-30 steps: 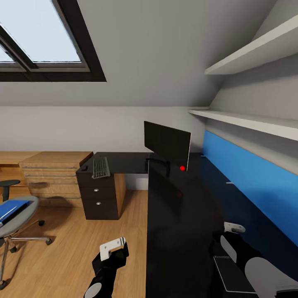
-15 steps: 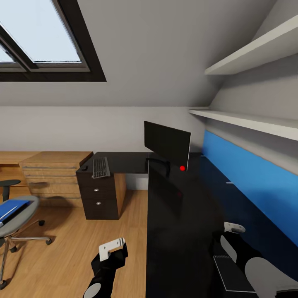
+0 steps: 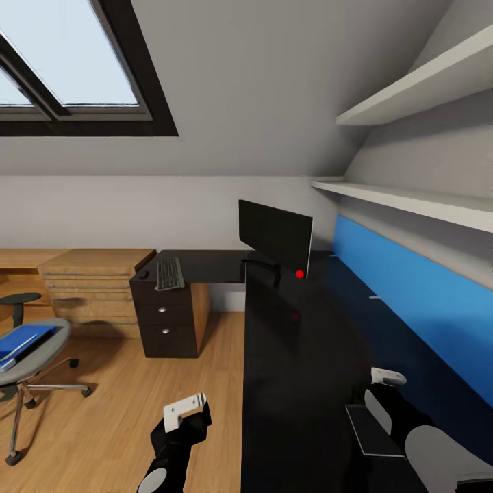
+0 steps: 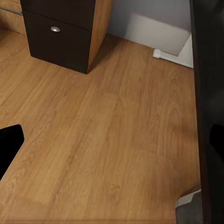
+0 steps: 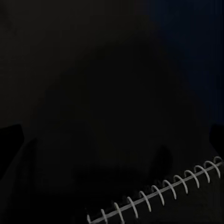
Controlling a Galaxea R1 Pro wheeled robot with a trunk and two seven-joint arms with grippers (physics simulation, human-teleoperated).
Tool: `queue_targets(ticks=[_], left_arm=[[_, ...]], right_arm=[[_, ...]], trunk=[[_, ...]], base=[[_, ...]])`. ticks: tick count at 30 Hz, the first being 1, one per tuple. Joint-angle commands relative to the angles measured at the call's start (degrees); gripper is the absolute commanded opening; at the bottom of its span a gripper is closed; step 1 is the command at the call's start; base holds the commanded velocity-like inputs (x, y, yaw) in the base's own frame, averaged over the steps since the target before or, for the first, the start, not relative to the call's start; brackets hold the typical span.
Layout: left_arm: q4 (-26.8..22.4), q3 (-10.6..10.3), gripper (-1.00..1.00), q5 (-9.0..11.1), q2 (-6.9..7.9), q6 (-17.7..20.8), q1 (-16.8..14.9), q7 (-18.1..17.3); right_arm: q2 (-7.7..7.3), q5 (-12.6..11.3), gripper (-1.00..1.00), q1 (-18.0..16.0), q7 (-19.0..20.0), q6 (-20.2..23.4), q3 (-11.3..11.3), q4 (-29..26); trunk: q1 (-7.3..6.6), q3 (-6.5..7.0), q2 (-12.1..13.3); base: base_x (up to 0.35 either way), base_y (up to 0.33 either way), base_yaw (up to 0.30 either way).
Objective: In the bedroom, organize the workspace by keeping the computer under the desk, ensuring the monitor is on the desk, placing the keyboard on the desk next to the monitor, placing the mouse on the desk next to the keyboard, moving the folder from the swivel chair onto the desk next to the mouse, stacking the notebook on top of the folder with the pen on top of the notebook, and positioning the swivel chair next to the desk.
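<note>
Notebook (image 3: pixel 373 430) lies flat on the glossy black table (image 3: pixel 294 356) at about 5 o'clock in your head view, just beside your right end effector (image 3: pixel 387 377), whose white tip sits at the notebook's far corner. Your right wrist view shows its white spiral binding (image 5: pixel 158 196) against the dark tabletop; its two dark fingertips stand well apart at the frame's sides, so that end effector is spread.

Your left end effector (image 3: pixel 185 408) hangs over the wooden floor (image 3: pixel 109 424) at about 7 o'clock, off the table's edge. In your left wrist view its two dark fingertips (image 4: pixel 9 144) stand well apart at the frame's sides, with bare floor between them, so it is spread and holds nothing.

At 12 o'clock, near the table's inner corner, the monitor (image 3: pixel 275 237) stands upright on its stand, a red dot at its lower corner. The keyboard (image 3: pixel 169 273) lies on the table's far wing at about 11 o'clock, above the black drawer unit (image 3: pixel 168 322), with the small dark mouse (image 3: pixel 143 275) just beside its left end. A light wooden drawer chest (image 3: pixel 92 287) stands beyond that.

At 9 o'clock the swivel chair (image 3: pixel 31 356) stands well apart from the table, and the blue folder (image 3: pixel 20 342) rests on its seat.
</note>
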Motion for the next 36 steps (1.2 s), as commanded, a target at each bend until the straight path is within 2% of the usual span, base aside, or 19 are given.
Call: queue_targets(ticks=[1, 11, 28, 36], left_arm=[[-0.09, -0.11, 1.00, 0.13, 0.04, 0.33, -0.07, 0.39], [-0.16, -0.11, 1.00, 0.14, 0.04, 0.34, -0.07, 0.39], [-0.18, -0.11, 1.00, 0.15, 0.04, 0.36, -0.06, 0.39], [-0.18, -0.09, 1.00, 0.16, 0.04, 0.39, -0.06, 0.39]], right_arm=[[-0.06, -0.44, 1.00, -0.02, -0.39, 0.35, 0.49, -0.12], [-0.06, -0.43, 1.00, -0.02, -0.45, 0.36, 0.53, -0.09], [-0.06, -0.35, 1.00, -0.02, -0.38, 0.36, 0.69, -0.09], [-0.06, -0.35, 1.00, -0.02, -0.38, 0.33, 0.71, -0.09]], trunk=[[-0.01, -0.07, -0.04], [-0.01, -0.07, -0.04], [-0.01, -0.07, -0.04], [-0.01, -0.07, -0.04]], base=[[-0.054, 0.000, 0.000], [-0.213, 0.000, 0.000], [-0.100, 0.000, 0.000], [-0.255, 0.000, 0.000]])
